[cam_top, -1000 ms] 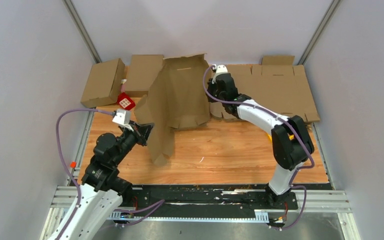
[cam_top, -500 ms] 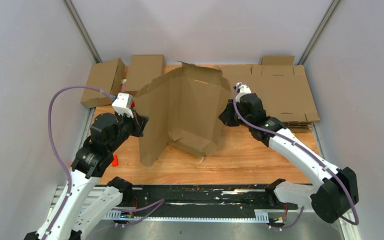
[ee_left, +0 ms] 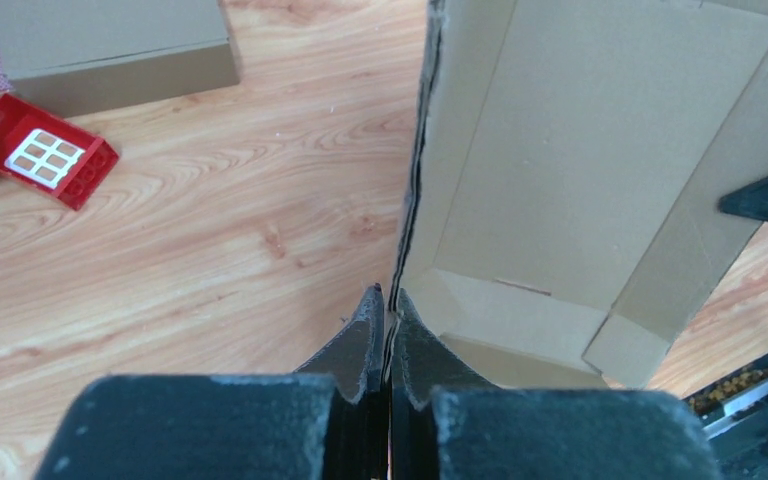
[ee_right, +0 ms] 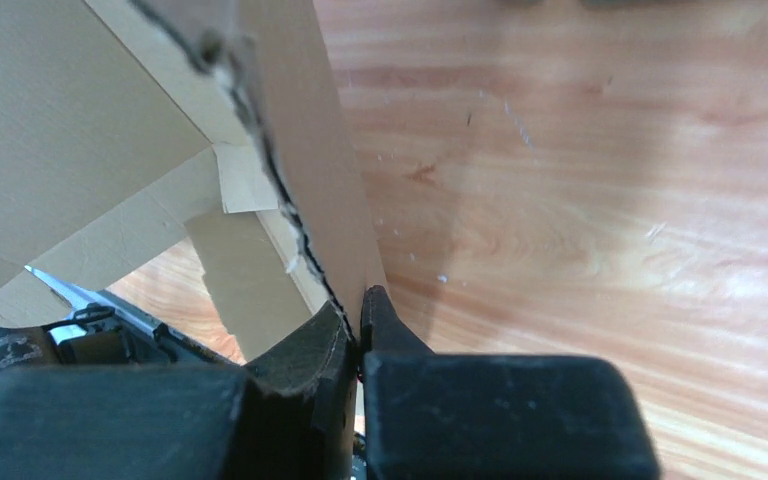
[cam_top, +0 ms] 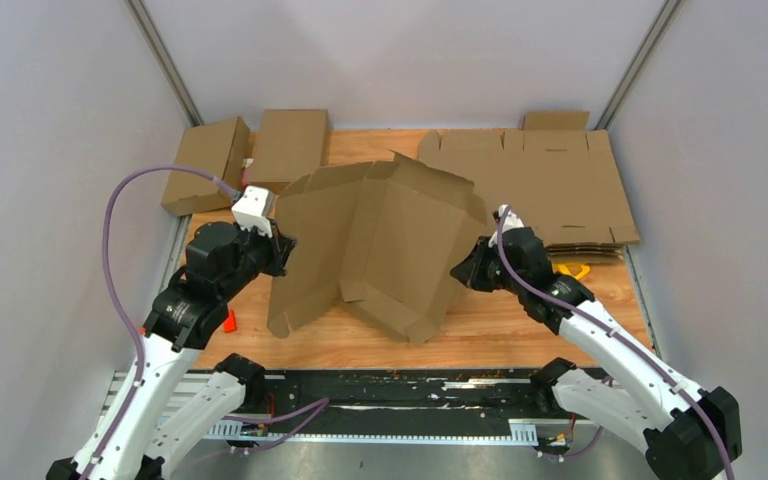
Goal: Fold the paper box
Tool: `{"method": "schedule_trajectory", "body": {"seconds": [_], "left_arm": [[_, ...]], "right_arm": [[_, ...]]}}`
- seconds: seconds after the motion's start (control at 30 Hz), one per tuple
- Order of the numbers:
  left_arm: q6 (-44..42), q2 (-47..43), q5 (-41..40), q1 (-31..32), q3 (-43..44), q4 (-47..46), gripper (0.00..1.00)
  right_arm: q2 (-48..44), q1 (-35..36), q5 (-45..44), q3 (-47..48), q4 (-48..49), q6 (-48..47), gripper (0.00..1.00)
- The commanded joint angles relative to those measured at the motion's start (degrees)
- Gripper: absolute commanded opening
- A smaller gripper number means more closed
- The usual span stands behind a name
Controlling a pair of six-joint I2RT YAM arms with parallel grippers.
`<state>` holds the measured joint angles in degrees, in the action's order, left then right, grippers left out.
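One half-folded brown cardboard box (cam_top: 380, 245) stands mid wooden tabletop (cam_top: 530, 335), the left jaws and the right jaws each pinching an edge; behind lie two closed brown cartons (cam_top: 205, 165), one stack of flat cardboard blanks (cam_top: 550, 185) and one red plastic block (ee_left: 45, 150)

matt cardboard box (cam_top: 380, 245), glossy wood table (cam_top: 520, 320)
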<state>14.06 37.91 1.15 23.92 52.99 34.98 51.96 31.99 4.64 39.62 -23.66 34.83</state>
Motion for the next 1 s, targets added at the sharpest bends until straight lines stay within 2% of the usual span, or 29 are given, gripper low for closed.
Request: {"method": "schedule_trajectory", "body": {"seconds": [0.0, 0.13, 0.17, 0.2, 0.23, 0.3, 0.33, 0.4, 0.5, 0.57, 0.63, 0.83, 0.97], "left_arm": [[-2.24, 1.45, -0.95, -0.1, 2.63, -4.78, 0.03], [-2.22, 3.16, -2.77, -0.1, 3.39, -5.56, 0.05], [-2.02, 3.5, -3.33, -0.1, 3.46, -5.64, 0.1], [-1.77, 3.85, -4.1, -0.1, 3.58, -5.69, 0.23], [-1.51, 4.25, -5.13, -0.1, 3.61, -5.55, 0.39], [-1.22, 4.54, -6.94, -0.1, 3.9, -4.86, 0.62], [-0.89, 4.54, -8.09, -0.1, 4.23, -4.37, 0.7], [-0.74, 3.92, -9.94, -0.1, 4.67, -3.24, 0.83], [-0.71, 2.24, -10.62, -0.06, 5.74, -1.3, 0.98], [-0.96, 1.3, -9.65, -0.1, 5.71, -0.41, 1.0], [-1.1, 1.1, -7.74, -0.1, 5.17, 0.72, 1.0], [3.98, -1.31, -3.47, -0.1, 0.39, 3.84, 1.0], [14.61, -4.85, -2.77, -0.09, -7.35, 2.39, 1.0]], "right_arm": [[-0.03, 0.15, 6.67, -5.01, 4.75, 11.54, 0.0], [0.39, 0.21, 6.1, -6.1, 5.23, 13.33, 0.0], [0.39, 0.25, 5.4, -6.25, 5.03, 13.26, 0.02], [0.4, 0.19, 4.88, -6.3, 4.69, 13.02, 0.1], [0.47, 0.19, 4.7, -6.24, 4.39, 12.22, 0.24], [0.93, 0.2, 4.69, -5.61, 3.48, 9.59, 0.62], [1.22, 0.18, 4.26, -5.03, 2.35, 8.38, 0.73], [1.81, 0.16, 2.41, -3.49, -0.24, 5.52, 0.82], [2.45, 0.13, -2.99, -0.23, -5.38, 2.53, 0.9], [2.87, 0.17, -8.51, 2.07, -8.34, 1.04, 0.98], [3.69, 0.1, -11.83, 3.04, -8.98, 0.41, 1.0], [7.49, 0.17, -16.94, 7.08, -12.82, -2.01, 0.96], [9.37, 0.15, -16.05, 6.65, -12.35, -1.57, 0.93]]}}
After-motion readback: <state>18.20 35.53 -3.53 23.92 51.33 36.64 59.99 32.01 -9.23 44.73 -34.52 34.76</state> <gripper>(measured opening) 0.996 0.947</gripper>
